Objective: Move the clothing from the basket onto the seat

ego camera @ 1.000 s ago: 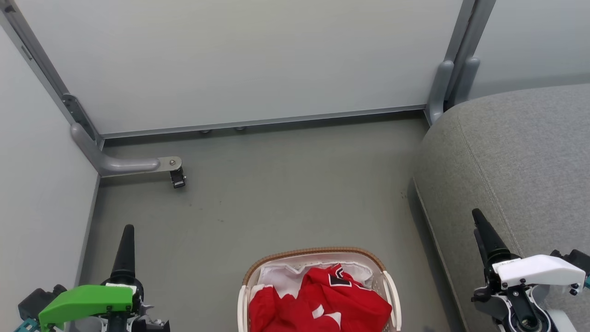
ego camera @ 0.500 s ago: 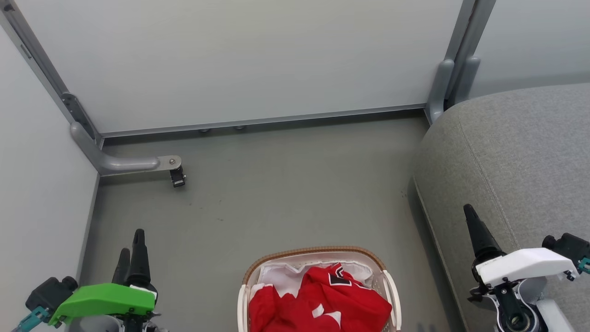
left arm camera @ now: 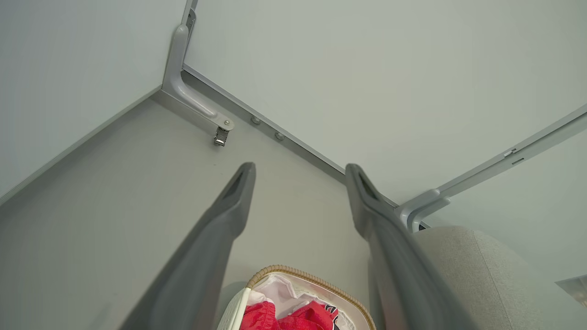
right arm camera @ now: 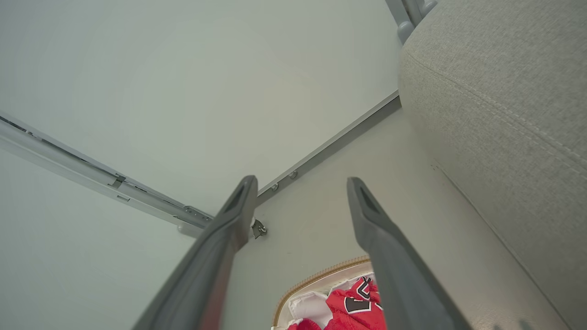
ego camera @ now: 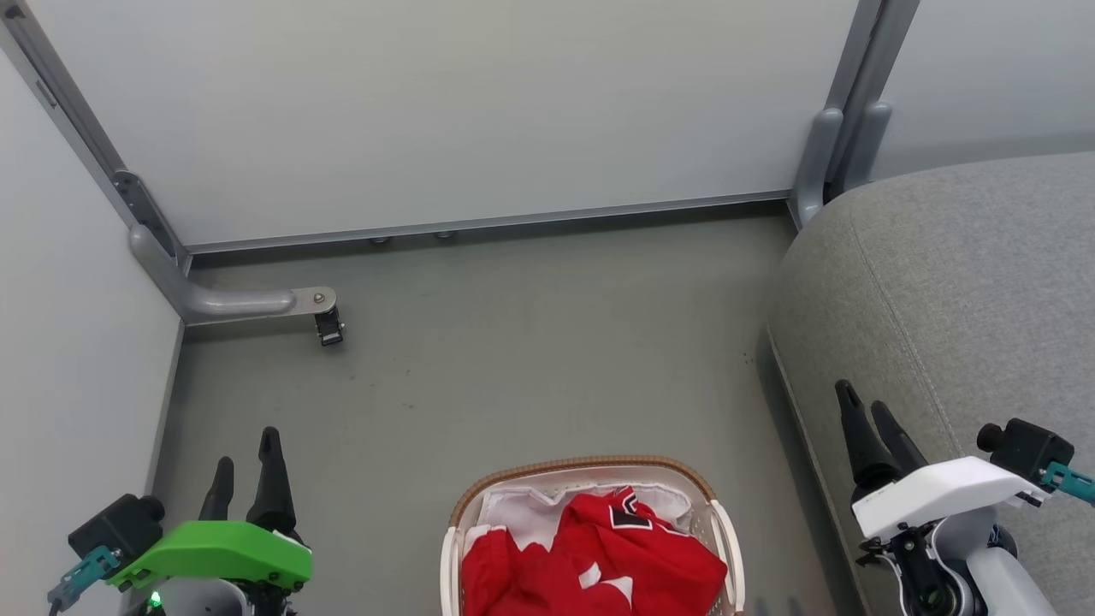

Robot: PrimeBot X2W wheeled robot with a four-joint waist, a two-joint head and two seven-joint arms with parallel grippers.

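Looking down, I see the clothing (ego camera: 599, 560) heaped in the basket (ego camera: 590, 466), near centre, between the left gripper (ego camera: 246, 458) and the right gripper (ego camera: 864, 409). Both hang empty, fingers apart. The right, by the seat (ego camera: 958, 282), looks nearer the clothing, which lies to its left.

The left hand (ego camera: 247, 447) now sits further right in the lower left of the head view than one second ago. It is turned so that two separate fingers show where a single dark finger showed before. Its green cover (ego camera: 222, 552) also lies further right. The right hand (ego camera: 860, 396), at the lower right, now sits further left and likewise shows two fingers with a gap between them. Its white cover (ego camera: 932, 494) lies further left.
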